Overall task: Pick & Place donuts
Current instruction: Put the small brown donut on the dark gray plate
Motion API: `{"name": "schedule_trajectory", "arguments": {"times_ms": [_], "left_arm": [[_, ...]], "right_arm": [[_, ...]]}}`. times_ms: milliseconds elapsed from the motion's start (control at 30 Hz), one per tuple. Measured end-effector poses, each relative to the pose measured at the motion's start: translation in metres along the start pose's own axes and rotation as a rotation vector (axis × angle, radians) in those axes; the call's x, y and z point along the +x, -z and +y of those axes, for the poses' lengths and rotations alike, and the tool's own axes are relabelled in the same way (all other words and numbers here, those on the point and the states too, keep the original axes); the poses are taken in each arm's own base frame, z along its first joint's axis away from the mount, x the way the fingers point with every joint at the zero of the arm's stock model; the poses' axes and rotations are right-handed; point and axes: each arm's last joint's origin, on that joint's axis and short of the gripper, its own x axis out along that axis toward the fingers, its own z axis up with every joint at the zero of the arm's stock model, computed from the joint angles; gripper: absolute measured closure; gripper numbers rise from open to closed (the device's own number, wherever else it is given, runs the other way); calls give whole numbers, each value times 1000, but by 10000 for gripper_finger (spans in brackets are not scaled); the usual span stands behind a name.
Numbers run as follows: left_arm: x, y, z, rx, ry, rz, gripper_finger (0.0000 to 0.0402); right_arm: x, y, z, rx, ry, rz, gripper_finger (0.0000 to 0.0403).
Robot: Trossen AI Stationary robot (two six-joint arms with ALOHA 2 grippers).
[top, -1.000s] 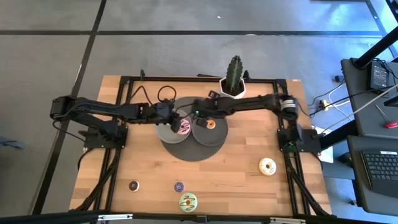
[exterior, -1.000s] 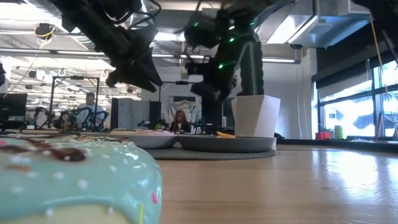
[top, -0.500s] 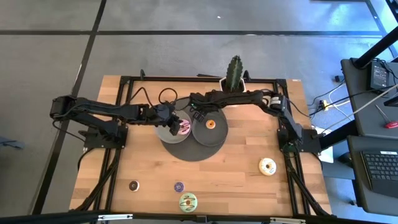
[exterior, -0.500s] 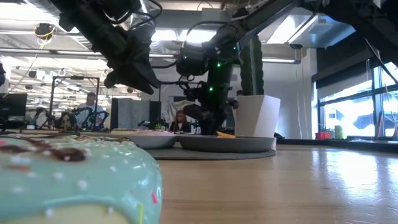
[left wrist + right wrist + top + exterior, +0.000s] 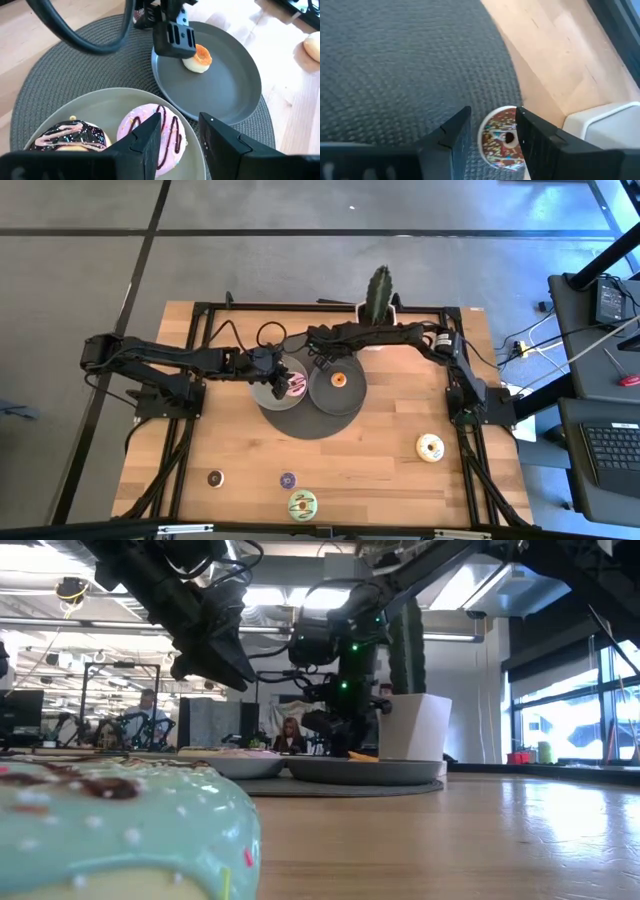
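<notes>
right gripper (image 5: pixel 490 137): open astride sprinkled mini donut (image 5: pixel 501 137) at mat's edge, lining up a pick | left gripper (image 5: pixel 180 137): open, empty, over pink donut (image 5: pixel 150 131) on mat's plate (image 5: pixel 95 107)

The counter (image 5: pixel 380 450) is pale wood with visible grain, smooth and faintly shiny. The round mat (image 5: pixel 60 85) looks like coarse woven grey fabric, matt. Both plates (image 5: pixel 225 95) are smooth, matt grey. The donuts (image 5: pixel 150 132) carry glossy icing; the pink one has brown drizzle. The gripper fingers (image 5: pixel 145 145) look like matt black plastic.
</notes>
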Motion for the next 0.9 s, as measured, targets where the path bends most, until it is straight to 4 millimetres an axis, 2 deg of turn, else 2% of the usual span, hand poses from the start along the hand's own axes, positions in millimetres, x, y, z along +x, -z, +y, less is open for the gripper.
{"name": "schedule_trajectory", "arguments": {"times_ms": [433, 900], "left_arm": [[0, 0, 0, 17, -3, 5, 274], [0, 3, 2, 23, -17, 27, 274]], "right_arm": [[1, 2, -2, 46, -15, 33, 255], [12, 4, 3, 11, -32, 56, 344]]}}
